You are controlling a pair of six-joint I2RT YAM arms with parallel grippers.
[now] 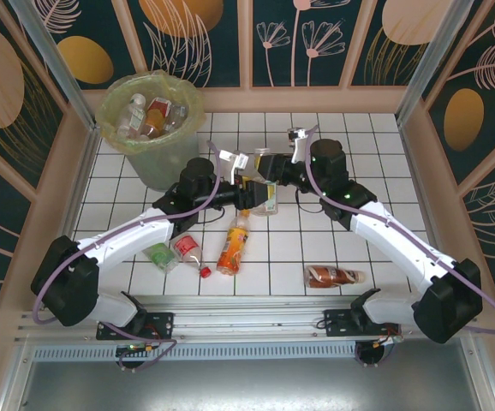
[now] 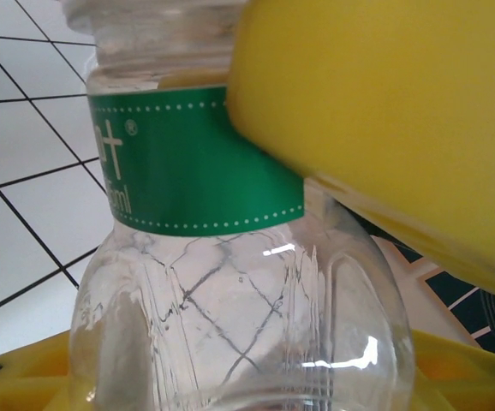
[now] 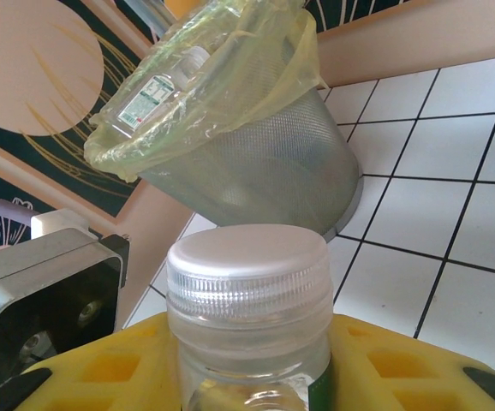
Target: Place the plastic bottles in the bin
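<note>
Near the middle of the tiled table (image 1: 384, 171), the left gripper (image 1: 247, 190) and right gripper (image 1: 271, 174) both clamp one green-labelled plastic bottle (image 2: 198, 175). Four other bottles (image 1: 233, 247) lie toward the near edge, while the bin (image 1: 145, 158) stands at the far-left corner.

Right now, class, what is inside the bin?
The bin holds several bottles, one clear with a white cap, others with red and orange labels. Whatever lies beneath them is hidden by the top layer and the wall.
</note>
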